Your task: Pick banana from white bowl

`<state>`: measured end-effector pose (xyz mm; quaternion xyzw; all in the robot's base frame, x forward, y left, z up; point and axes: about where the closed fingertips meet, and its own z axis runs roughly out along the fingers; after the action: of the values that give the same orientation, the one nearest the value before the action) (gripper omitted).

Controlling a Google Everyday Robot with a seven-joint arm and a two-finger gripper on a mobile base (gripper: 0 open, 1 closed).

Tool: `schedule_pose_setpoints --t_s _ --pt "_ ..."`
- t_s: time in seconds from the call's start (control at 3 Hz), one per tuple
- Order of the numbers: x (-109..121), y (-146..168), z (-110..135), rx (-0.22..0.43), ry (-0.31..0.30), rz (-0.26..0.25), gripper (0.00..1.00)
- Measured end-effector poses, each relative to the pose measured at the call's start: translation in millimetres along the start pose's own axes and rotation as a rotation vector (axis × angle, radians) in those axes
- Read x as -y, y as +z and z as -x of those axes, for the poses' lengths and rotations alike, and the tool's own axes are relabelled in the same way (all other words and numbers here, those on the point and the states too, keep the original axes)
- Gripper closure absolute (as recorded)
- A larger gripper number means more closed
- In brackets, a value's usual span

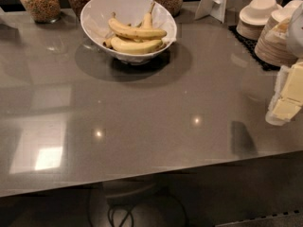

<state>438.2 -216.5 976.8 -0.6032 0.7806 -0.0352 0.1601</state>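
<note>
One pincer (285, 105), mine, hangs at the right edge of view above the right side of the table (142, 126), its pale cream blocks seen from close; how far it stands open I cannot tell, and I see nothing held in it. Just behind it stand stacked pale plates (277, 48) and small stacked bowls (258, 13) on a black mat (244, 39); a white folded stand (215, 1) is further back. Well apart, left of centre, sits the white bowl (97, 6), glossy, its rim slanted higher at the back. The banana (137, 32) lies across it on top, long, slender, yellow with faint brown flecks, stem at the left; it rests on a thicker, paler banana (135, 47); another banana (147, 19) leans behind it. Four glass jars (40, 1) of grain stand behind the bowl.
</note>
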Motion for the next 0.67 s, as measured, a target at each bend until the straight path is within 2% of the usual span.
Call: schedule_pose_setpoints --t_s 0.33,0.67 --pt "0.1 0.0 0.1 0.001 0.0 0.0 0.0" --pt "25.7 6.8 30.9 0.154 0.026 -0.03 0.0"
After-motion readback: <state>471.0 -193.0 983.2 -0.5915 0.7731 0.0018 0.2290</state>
